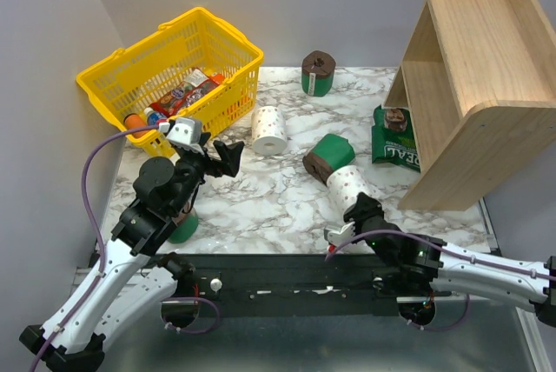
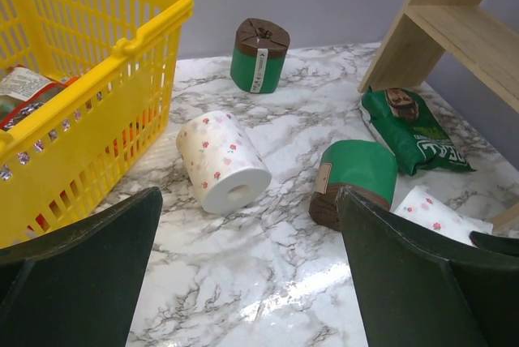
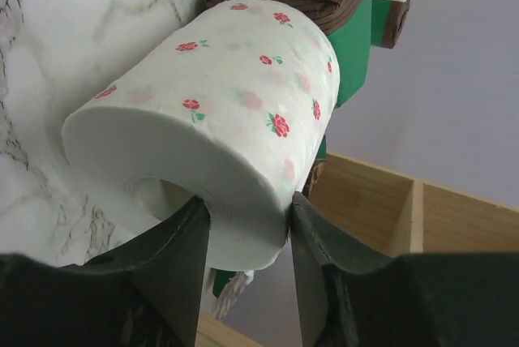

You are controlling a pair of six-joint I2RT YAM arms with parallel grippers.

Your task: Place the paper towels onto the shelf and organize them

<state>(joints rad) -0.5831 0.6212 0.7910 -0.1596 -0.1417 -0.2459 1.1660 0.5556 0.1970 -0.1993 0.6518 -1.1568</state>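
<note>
Right gripper (image 3: 247,233) clamps white roll (image 3: 235,104) by its wall. Left gripper (image 1: 221,156) released, empty. Shelf (image 1: 486,68) ahead-right of right gripper: no rolls visible, all placing left.

Table (image 2: 268,282) marble-patterned, smooth, glossy with glare; basket (image 1: 174,50) shiny yellow plastic; shelf (image 1: 486,50) pale matt wood with visible grain; white roll (image 3: 219,120) soft matt paper, faintly embossed; green roll (image 2: 357,170) smooth-wrapped, ends pleated brown paper; packet (image 2: 413,132) glossy film.

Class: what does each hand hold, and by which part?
Right hand grips a white roll by its end wall beside the core; left hand holds nothing.
</note>
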